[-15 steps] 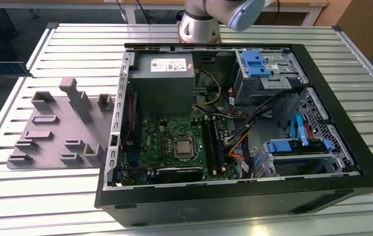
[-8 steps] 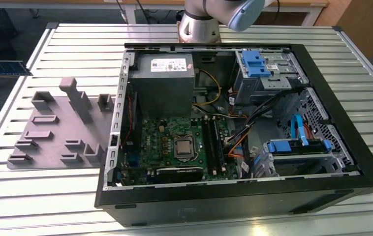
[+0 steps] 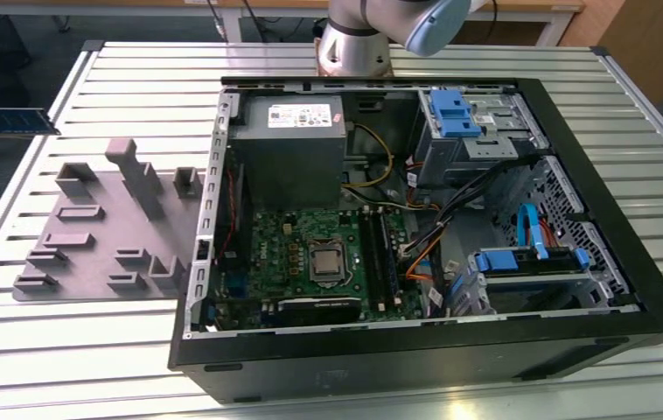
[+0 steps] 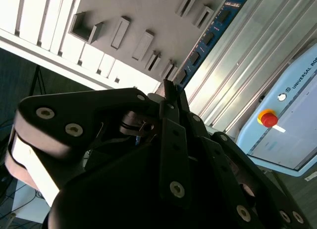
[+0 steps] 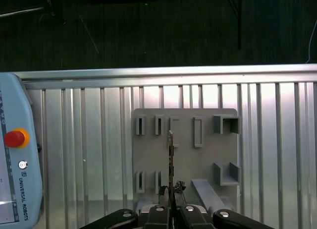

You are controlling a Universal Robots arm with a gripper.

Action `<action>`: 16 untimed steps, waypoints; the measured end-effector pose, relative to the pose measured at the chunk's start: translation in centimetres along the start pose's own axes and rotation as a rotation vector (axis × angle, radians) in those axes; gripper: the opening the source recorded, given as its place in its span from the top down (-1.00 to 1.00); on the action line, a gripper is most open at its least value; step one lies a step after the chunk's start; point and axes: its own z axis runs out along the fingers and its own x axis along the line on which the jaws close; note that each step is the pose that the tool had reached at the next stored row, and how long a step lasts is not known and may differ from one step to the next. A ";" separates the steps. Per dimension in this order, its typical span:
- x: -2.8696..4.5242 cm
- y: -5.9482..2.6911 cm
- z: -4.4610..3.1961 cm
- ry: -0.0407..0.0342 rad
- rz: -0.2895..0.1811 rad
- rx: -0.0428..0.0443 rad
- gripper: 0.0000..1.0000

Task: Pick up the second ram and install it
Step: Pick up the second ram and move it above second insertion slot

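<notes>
Gripper [image 5: 171, 205] jaws clamped tight on the second ram [image 5: 170, 152]. Stick is held edge-on, clear of the slatted counter [image 5: 84, 154], hanging above the grey tray [image 5: 205, 157] with its upright blocks.

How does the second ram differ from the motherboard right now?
Pose: the second ram is clamped between the jaws of the gripper, outside the case; the motherboard lies flat inside it. Size: the second ram is a narrow stick, the motherboard a broad board. Colour: the second ram looks blue-green, the motherboard green. Both are circuit boards with dark chips.
</notes>
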 end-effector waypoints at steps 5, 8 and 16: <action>-0.02 -0.31 0.00 0.0001 0.000 -0.0001 0.72; -0.04 -0.56 0.00 0.0000 0.000 0.0000 0.72; -0.10 -1.14 0.01 0.0000 0.000 0.0000 0.72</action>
